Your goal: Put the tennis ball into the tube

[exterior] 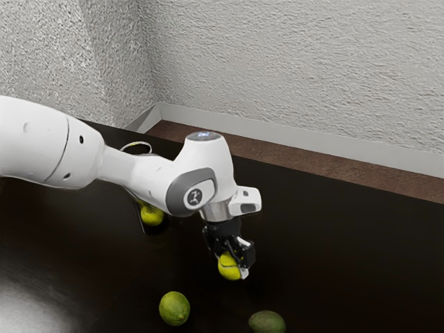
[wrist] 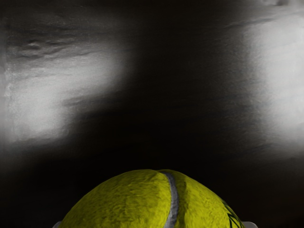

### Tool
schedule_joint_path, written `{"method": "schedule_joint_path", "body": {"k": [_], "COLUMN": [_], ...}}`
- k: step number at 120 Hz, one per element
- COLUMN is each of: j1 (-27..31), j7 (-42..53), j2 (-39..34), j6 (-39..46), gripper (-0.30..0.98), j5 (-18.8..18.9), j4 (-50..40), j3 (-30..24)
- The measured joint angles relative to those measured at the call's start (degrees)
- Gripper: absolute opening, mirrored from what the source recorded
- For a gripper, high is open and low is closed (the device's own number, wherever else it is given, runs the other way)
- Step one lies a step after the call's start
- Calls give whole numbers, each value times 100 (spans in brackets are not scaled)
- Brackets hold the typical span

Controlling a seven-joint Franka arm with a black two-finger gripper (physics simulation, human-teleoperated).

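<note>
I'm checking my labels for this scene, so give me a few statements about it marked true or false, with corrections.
1. The black two-finger gripper is shut on a fuzzy yellow tennis ball. True.
2. The tennis ball has a red seam. False: its seam is grey.
3. The bright green, lime-like fruit touches the darker green oval fruit. False: a gap of black table separates them in the exterior view.
4. A second yellow ball appears just below the white arm in the exterior view. True.
5. The arm comes in from the exterior view's right. False: it comes in from that view's left.
</note>
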Motion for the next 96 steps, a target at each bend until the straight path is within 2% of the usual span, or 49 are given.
{"method": "schedule_joint_path", "body": {"k": [18,28,68,96], "j1": [196,375,1282,2126], "j7": [-22,-28,31,411], "j2": [-969,-1244,-1350,-1278], "j6": [-485,-822,-2542,-3126], "gripper": [35,36,35,35], "j5": [60,168,715,964], "j4": [34,194,1841,2243], "j3": [24,26,49,56]}}
